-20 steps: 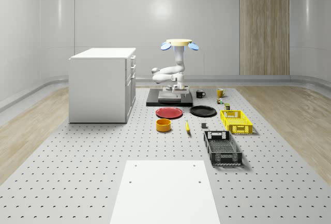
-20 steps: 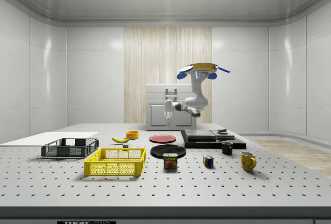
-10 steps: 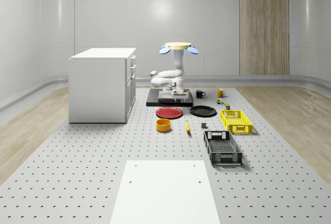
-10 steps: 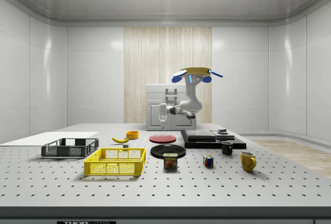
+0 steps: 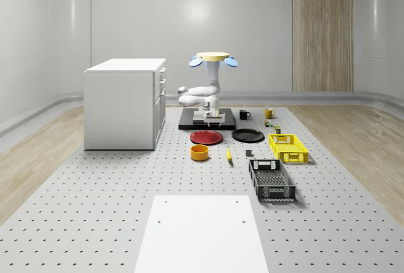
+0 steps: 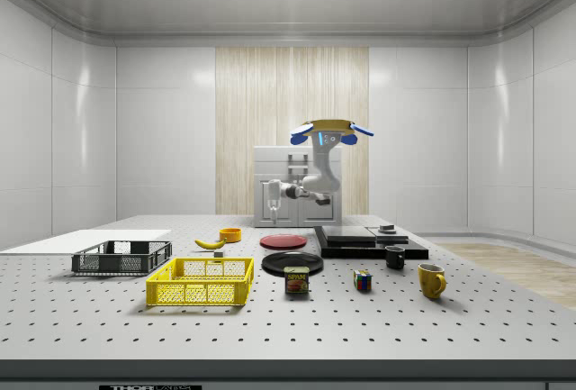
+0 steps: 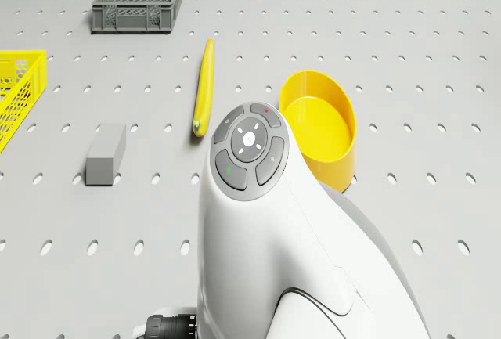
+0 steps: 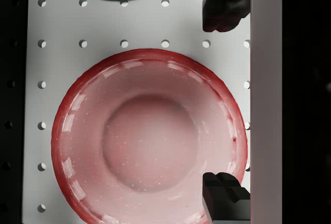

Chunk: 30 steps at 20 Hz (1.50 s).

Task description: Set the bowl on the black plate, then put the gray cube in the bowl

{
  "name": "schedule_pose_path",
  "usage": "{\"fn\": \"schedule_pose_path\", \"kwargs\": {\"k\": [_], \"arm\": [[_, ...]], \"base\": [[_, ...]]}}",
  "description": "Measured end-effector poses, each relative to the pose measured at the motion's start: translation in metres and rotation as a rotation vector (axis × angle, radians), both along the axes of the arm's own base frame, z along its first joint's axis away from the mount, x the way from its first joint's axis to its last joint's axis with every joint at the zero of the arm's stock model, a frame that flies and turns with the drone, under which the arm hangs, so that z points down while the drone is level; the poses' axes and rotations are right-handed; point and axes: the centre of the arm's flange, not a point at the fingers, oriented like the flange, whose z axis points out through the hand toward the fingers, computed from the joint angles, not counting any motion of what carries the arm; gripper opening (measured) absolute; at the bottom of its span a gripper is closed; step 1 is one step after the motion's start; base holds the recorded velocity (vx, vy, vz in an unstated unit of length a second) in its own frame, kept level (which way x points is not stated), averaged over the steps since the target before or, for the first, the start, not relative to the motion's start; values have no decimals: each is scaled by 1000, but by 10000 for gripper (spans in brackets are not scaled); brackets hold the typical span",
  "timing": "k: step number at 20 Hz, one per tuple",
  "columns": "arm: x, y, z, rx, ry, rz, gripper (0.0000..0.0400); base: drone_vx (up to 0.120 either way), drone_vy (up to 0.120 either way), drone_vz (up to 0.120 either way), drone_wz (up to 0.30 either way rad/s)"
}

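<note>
The drone [image 5: 212, 59] is hovering in the air beside the white cabinet [image 5: 125, 102], above the far end of the perforated table [image 5: 95, 185], with the arm folded beneath it. The claw [image 8: 223, 97] is hanging released, its two fingertips [image 8: 221, 8] standing well apart with nothing between them, and it is pointing down over the red plate [image 8: 149, 136], which is lying directly beneath it. The black plate [image 5: 247, 135] is sitting just beside the red one, off to one side of the claw. The yellow bowl [image 7: 318, 124] is resting on the table beyond the red plate, away from the claw and nearer the whole-scene camera. The banana [image 7: 204, 86] is lying next to the bowl, and the gray cube [image 7: 106, 153] is lying further out past the banana, well apart from the claw.
</note>
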Motion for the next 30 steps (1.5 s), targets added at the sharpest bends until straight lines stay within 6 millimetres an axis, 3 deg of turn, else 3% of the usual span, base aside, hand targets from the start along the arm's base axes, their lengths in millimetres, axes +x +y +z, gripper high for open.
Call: {"fn": "schedule_pose_path", "kwargs": {"k": [3, 30], "arm": [[0, 0, 0, 0, 0, 0, 400], [0, 0, 0, 0, 0, 0, 400]], "base": [[120, -120, 0, 0], [120, -10, -9, 0]]}}
